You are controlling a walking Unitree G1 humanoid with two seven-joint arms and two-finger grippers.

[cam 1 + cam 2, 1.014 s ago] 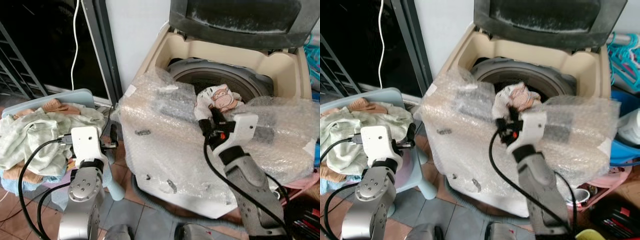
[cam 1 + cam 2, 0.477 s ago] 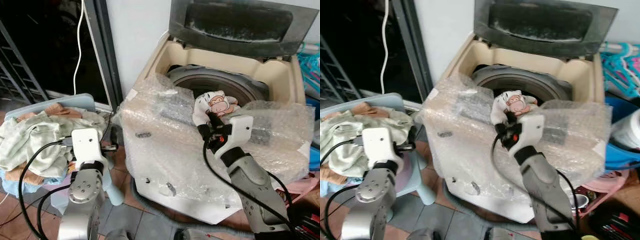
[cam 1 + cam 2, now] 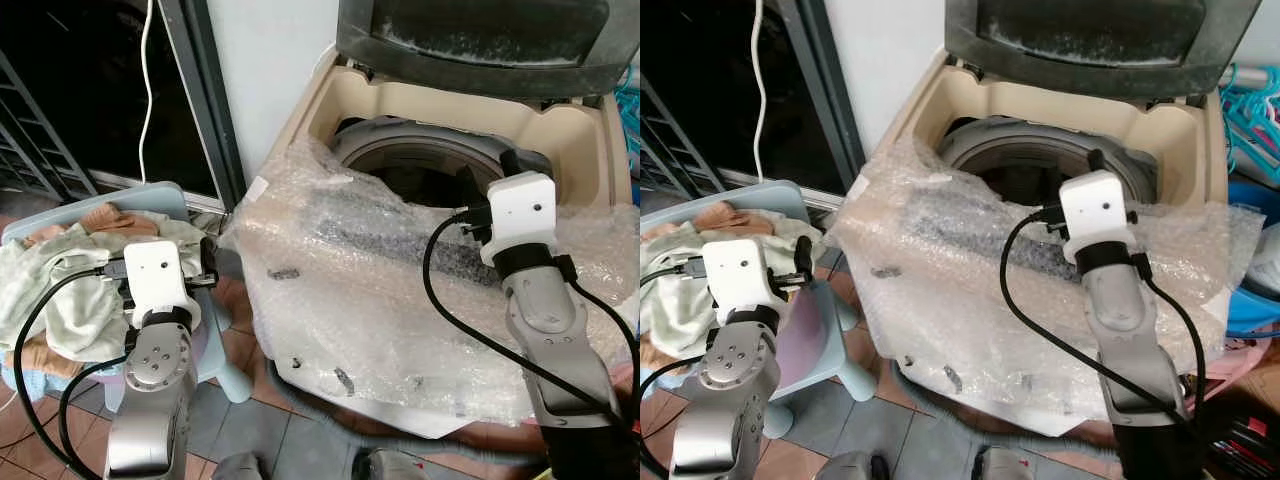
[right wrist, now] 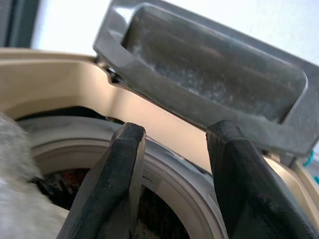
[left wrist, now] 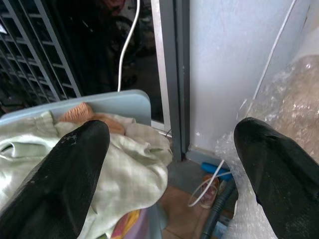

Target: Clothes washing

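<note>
Beige washer (image 3: 570,150) stands open, lid (image 3: 480,40) raised, front wrapped in bubble wrap (image 3: 360,300). Right gripper (image 4: 174,164) hovers over the drum (image 3: 420,165), fingers spread with nothing between them. Judged step: between loads. Left gripper (image 5: 169,159) hangs wide open near the clothes (image 3: 60,290) heaped on a pale blue chair (image 3: 150,195) just left of the washer. Next move: reach left, pinch a garment, carry it to the drum. Tiled floor (image 3: 290,440); dark grille (image 3: 40,130) and white wall (image 3: 270,60) behind.
</note>
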